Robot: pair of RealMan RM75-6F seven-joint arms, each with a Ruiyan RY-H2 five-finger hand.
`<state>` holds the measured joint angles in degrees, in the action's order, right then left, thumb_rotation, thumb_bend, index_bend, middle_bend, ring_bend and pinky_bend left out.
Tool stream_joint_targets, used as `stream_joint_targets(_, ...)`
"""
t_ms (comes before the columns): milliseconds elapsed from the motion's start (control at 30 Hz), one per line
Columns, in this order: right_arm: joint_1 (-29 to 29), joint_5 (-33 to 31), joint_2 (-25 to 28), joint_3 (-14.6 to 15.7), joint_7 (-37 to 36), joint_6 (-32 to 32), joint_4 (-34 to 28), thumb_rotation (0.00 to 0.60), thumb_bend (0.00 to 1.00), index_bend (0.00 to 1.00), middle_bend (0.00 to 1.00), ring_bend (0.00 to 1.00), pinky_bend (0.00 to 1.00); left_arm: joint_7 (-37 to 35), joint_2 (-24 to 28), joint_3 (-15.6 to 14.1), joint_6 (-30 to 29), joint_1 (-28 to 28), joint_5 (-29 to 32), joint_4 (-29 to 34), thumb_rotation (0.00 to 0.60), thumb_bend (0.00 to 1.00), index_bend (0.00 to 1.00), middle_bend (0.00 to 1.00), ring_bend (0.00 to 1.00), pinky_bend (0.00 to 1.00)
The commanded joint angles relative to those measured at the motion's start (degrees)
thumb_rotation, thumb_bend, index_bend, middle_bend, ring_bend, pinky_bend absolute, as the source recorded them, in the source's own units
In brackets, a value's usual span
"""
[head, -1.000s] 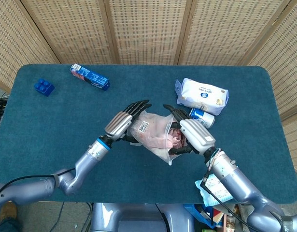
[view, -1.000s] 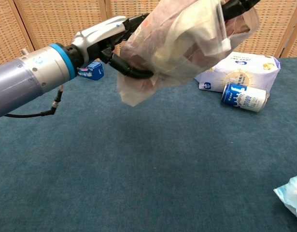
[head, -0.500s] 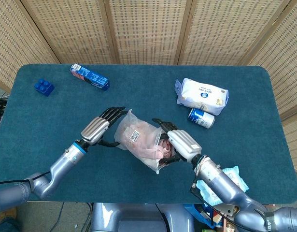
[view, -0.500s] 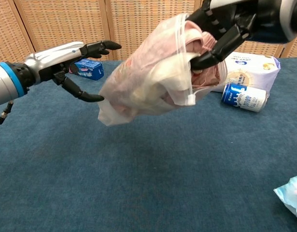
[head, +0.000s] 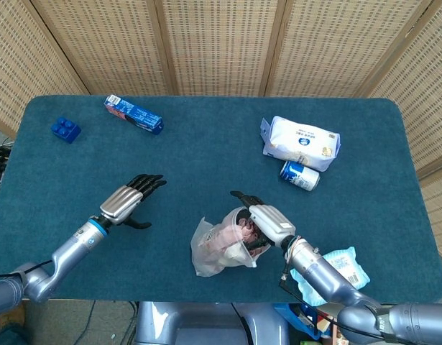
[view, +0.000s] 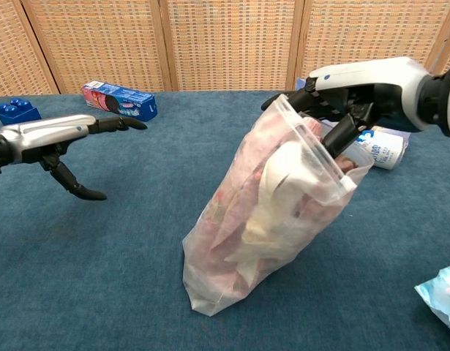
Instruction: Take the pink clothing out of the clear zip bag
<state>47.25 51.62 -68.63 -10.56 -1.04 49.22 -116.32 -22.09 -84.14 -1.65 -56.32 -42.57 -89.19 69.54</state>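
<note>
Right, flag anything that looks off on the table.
Only the clear zip bag stands out: it slumps tilted on the cloth, mouth open, held by the right hand alone, pink clothing still inside. The left hand hovers apart, holding nothing.

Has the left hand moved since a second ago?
Yes. The left hand let go of the bag and drew back left, away from the can.

Two silver-grey metallic arms end in five-finger hands: the left hand and right hand each pair a ribbed, pale silver back shell with black fingers. A blue ring bands the left wrist; thin black cables trail beside both forearms.
</note>
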Motion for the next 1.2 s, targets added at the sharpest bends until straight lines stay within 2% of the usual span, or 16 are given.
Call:
stream_joint_targets(33,-0.4,0.6,0.6,0.0,-0.5,-0.2,0.1,0.600,0.79,0.76,0.00,0.00,0.00,0.7,-0.7,-0.6,2.3,-1.5,-1.2,-0.2,0.600,0.22,0.02,0.00,0.00,0.00)
stream_joint_targets(133,-0.9,1.2,1.3,-0.1,-1.1,-0.6,0.0,0.600,0.79,0.76,0.00,0.00,0.00,1.8,-1.7,-0.3,4.2,-3.3,-1.9,0.3,0.600,0.22,0.03,0.00,0.00,0.00)
stream_joint_targets(300,-1.6,2.4,2.5,-0.1,-2.2,-1.3,-0.2,0.600,0.79,0.76,0.00,0.00,0.00,7.7,-4.1,1.3,7.1,-6.4,-2.1,1.3,0.600,0.22,0.08,0.00,0.00,0.00)
stream_joint_targets(500,-2.1,3.4,2.7,-0.1,-3.3,-2.0,0.2,0.600,0.79,0.76,0.00,0.00,0.00,14.1,-7.0,3.4,11.5,-9.0,0.8,1.2,0.600,0.22,0.14,0.00,0.00,0.00)
stream_joint_targets(800,-2.4,4.4,2.7,-0.3,-3.8,-2.5,0.3,0.600,0.79,0.76,0.00,0.00,0.00,21.1,-11.0,5.7,15.9,-11.6,5.3,-0.4,0.600,0.22,0.16,0.00,0.00,0.00)
stream_joint_targets(1000,-2.5,4.2,2.7,-0.4,-3.9,-2.6,0.6,0.600,0.79,0.76,0.00,0.00,0.00,23.4,-13.6,6.7,18.7,-13.3,8.0,-2.0,0.600,0.23,0.22,0.00,0.00,0.00)
stream_joint_targets(1200,-2.7,4.2,3.0,-0.6,-4.2,-2.7,0.6,0.600,0.79,0.76,0.00,0.00,0.00,24.2,-15.1,7.0,20.0,-14.2,9.3,-3.0,0.600,0.25,0.25,0.00,0.00,0.00)
